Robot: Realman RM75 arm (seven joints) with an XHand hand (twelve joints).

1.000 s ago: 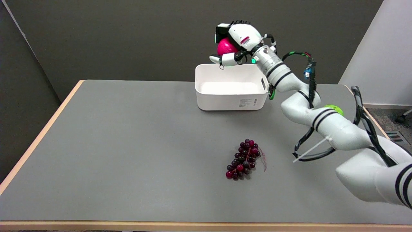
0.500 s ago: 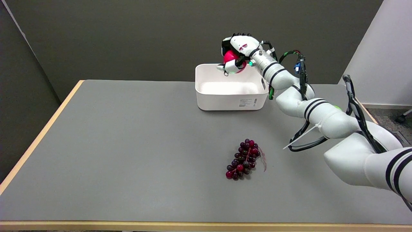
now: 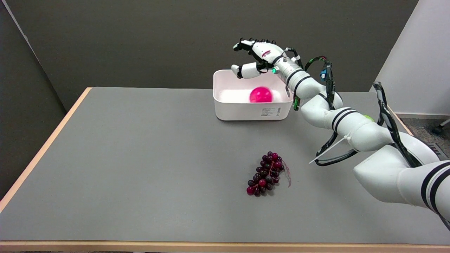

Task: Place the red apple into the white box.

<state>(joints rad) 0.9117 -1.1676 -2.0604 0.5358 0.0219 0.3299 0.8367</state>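
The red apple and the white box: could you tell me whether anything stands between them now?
Nothing visible does. The red apple already lies inside the white box, and the right hand hovers open above the box's far rim, holding nothing.

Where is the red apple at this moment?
In the head view the red apple lies inside the white box, toward its right side, at the far side of the table. The right hand hovers open above it.

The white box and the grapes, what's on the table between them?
Nothing: in the head view only bare grey table lies between the white box and the grapes.
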